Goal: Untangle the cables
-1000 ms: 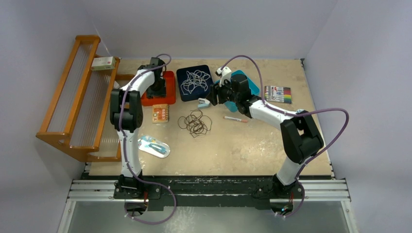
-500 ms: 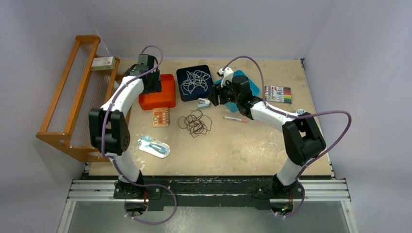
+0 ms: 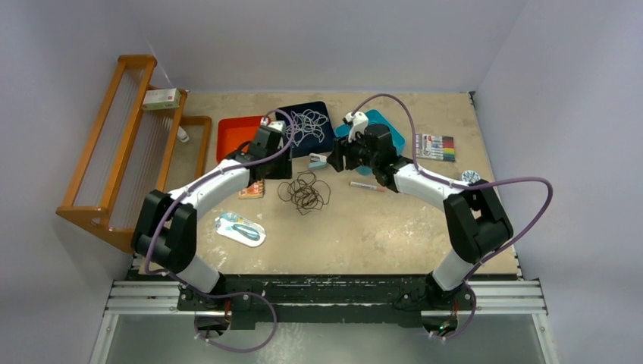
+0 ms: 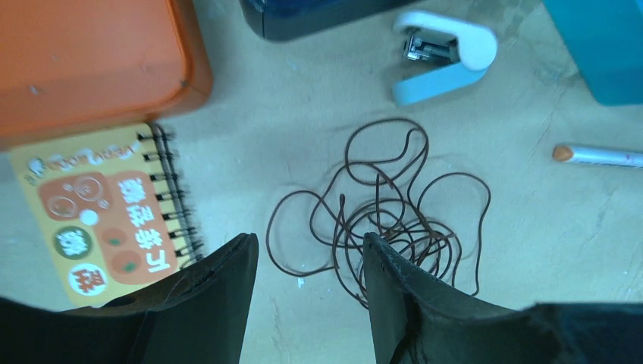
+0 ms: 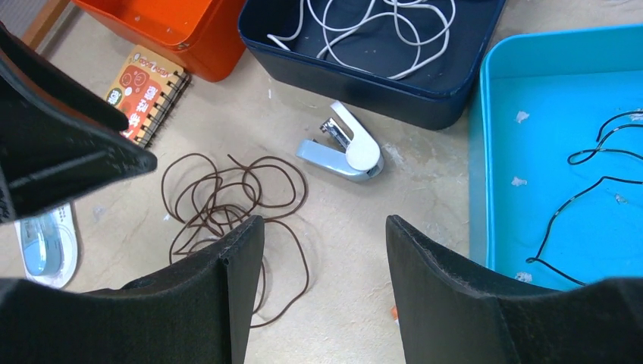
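A tangle of dark brown cable (image 3: 303, 192) (image 4: 387, 227) (image 5: 216, 208) lies loose on the table's middle. A white cable (image 3: 305, 121) (image 5: 379, 23) is coiled in the navy tray (image 3: 327, 114). A thin black cable (image 5: 584, 189) rests in the teal tray (image 5: 531, 136). My left gripper (image 3: 279, 164) (image 4: 307, 243) hovers open just left of the brown tangle, its right finger over the tangle's edge. My right gripper (image 3: 334, 155) (image 5: 324, 221) hangs open to the tangle's right, above bare table. Neither holds anything.
An orange tray (image 3: 231, 133) and a spiral notebook (image 3: 252, 189) (image 4: 98, 212) sit left of the tangle. A stapler (image 3: 317, 161) (image 4: 443, 57) and a red-and-white pen (image 3: 368, 186) lie close by. A wooden rack (image 3: 114, 167), a plastic packet (image 3: 240, 229) and a marker set (image 3: 434, 146) are farther out.
My left arm has swung from over the orange tray rightward and nearer, rising to hover beside the brown tangle. The right arm has barely shifted.
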Controlling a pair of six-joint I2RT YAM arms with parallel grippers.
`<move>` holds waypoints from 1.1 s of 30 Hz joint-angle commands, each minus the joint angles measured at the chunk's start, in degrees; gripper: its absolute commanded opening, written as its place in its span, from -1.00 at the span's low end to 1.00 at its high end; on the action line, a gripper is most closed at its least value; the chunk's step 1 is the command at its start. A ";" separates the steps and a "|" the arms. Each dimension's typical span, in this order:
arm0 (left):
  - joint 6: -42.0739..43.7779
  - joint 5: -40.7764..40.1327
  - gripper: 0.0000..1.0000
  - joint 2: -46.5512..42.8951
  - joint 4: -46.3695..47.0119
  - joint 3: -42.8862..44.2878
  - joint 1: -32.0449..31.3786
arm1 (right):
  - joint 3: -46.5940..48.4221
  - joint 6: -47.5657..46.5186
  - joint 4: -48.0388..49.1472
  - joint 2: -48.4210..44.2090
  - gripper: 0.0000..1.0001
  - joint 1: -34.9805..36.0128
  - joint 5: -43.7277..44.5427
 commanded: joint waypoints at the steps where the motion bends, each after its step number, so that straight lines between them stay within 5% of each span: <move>1: -5.34 1.32 0.05 -2.66 8.12 -3.58 -2.46 | -0.24 2.10 0.62 -1.72 0.25 0.27 0.04; 33: -7.89 -1.90 -0.33 4.79 13.22 -9.88 -4.49 | 0.74 2.85 0.95 0.25 0.25 0.83 -1.81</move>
